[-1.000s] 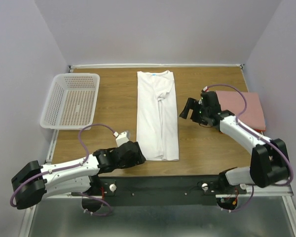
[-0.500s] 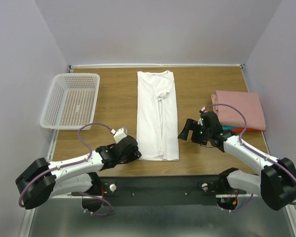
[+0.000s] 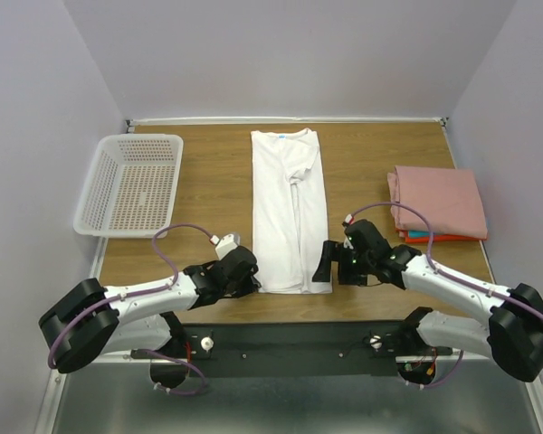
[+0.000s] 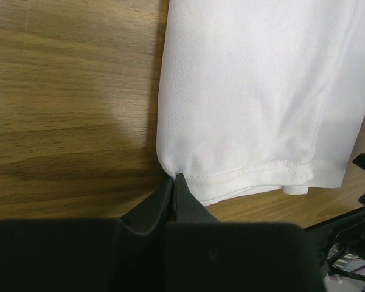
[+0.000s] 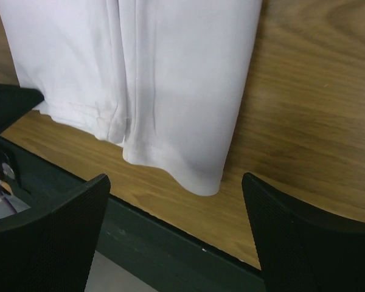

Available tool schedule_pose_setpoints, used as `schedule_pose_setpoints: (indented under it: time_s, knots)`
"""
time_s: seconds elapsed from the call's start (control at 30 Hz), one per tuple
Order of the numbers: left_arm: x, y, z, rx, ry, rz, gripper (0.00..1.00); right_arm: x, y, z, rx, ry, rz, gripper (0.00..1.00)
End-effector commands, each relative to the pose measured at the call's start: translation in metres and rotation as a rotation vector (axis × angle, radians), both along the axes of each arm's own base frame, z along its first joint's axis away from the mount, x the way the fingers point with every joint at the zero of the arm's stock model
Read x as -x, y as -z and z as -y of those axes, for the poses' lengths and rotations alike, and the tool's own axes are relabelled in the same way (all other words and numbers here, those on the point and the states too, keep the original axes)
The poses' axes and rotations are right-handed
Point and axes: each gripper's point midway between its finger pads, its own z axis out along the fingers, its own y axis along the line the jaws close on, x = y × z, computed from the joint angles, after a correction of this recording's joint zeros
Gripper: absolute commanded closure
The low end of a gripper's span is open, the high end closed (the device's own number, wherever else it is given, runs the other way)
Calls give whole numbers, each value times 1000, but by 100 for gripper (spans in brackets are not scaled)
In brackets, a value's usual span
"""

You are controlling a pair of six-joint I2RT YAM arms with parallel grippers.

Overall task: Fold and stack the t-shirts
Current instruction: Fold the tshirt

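A finely knit white t-shirt (image 3: 290,208), folded lengthwise into a long narrow strip, is being shown lying flat at the centre of the wood-grain table (image 3: 208,181), its stitched hem at 6 o'clock. The hem's left corner is being pinched by the tightly closed black left gripper (image 4: 173,182), while the right corner is being flanked by the widely spread right gripper (image 5: 176,182), by which nothing is being held. At 3 o'clock a dusty pink shirt (image 3: 439,201), folded into a soft rectangle, is being carried on thin red-orange (image 3: 452,239) and blue (image 3: 421,234) folded shirts; a white perforated basket (image 3: 89,190) is being displayed at 10 o'clock.

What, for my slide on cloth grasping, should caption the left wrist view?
Left gripper closed on the near-left hem corner of the white t-shirt, folded lengthwise on the wooden table.
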Motion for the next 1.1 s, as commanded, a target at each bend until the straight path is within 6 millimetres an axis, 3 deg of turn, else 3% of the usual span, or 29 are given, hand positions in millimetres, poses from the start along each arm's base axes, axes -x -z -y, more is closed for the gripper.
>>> schedule_pose_setpoints:
  time_s: [0.0, 0.1, 0.2, 0.43, 0.57, 0.63, 0.83, 1.07]
  knots:
    - [10, 14, -10, -61, 18, -51, 100, 19, 17, 3, 69, 17, -68, 7]
    - [10, 12, -10, -57, 20, -44, 100, 18, 31, 10, 132, 36, -90, 9]
    - [8, 7, -8, -45, 26, -27, 100, 18, 39, 12, 164, 40, -112, 19]
    - [5, 0, -3, -12, 39, 0, 100, 26, 32, 5, 123, 8, -126, 54]
    - [5, -1, -1, -3, 40, 4, 100, 29, 38, 8, 139, 14, -141, 64]
    - [5, -1, 0, 1, 42, 3, 100, 28, 40, 10, 153, 18, -139, 69]
    - [1, -9, 4, 22, 44, 32, 100, 17, 29, 4, 138, 15, -87, 100]
    - [-20, -40, 14, 40, 39, 133, 100, -19, -10, -10, 107, 13, 78, 100]
